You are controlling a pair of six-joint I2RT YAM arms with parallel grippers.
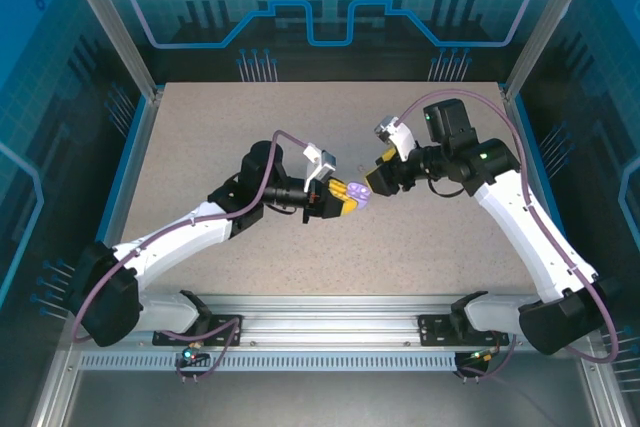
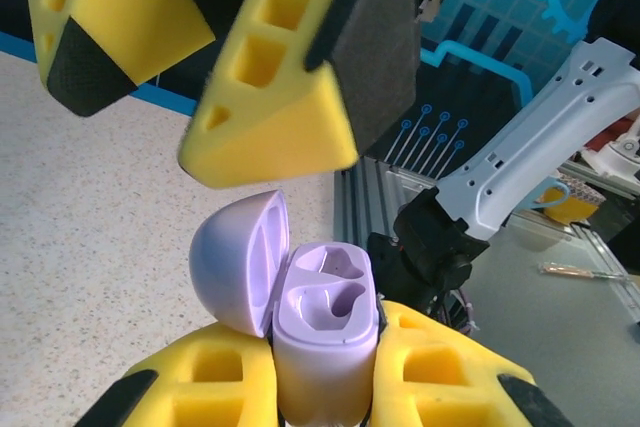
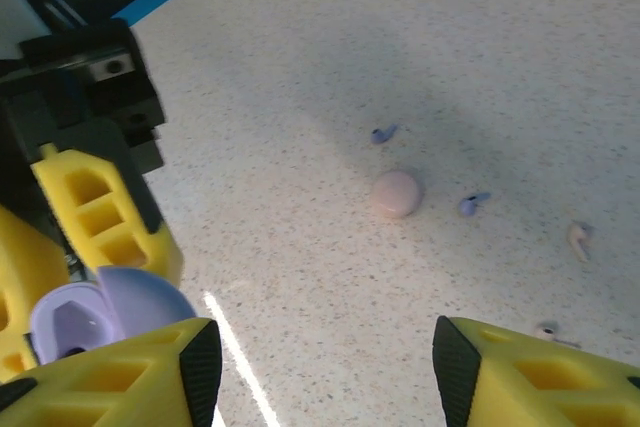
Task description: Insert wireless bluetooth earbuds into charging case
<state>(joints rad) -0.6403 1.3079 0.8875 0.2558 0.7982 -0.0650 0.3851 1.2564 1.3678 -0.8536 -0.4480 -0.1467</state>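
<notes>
Earbuds point(image 3: 383, 134) at the outset of insertion: all four lie loose on the table point(image 3: 300, 67), and none sits in a case.

Right wrist view: the two purple ones lie either side of the pink case point(image 3: 396, 193), one just above it and one just to its right. The pink case rests on the table and appears shut. The two beige earbuds point(image 3: 578, 239) lie further right, apart from each other and from the pink case.

Left wrist view: the left gripper point(image 2: 325, 382) is clamped on the lower body of the lilac case point(image 2: 325, 332) and holds it upright off the table. The lid point(image 2: 235, 267) is swung fully back to the left. Both moulded sockets face up and are empty.

The right gripper point(image 3: 320, 372) has its jaws spread wide with nothing between them. In the top view it sits just beside the held case, near the middle of the table.

Judged progress: done so far are the pick-up and opening of the lilac case. Left to do are fetching each purple earbud, seating both in the sockets and closing the lid. The pink case then needs the same treatment with the beige pair. On this reading the task is at an early stage.
</notes>
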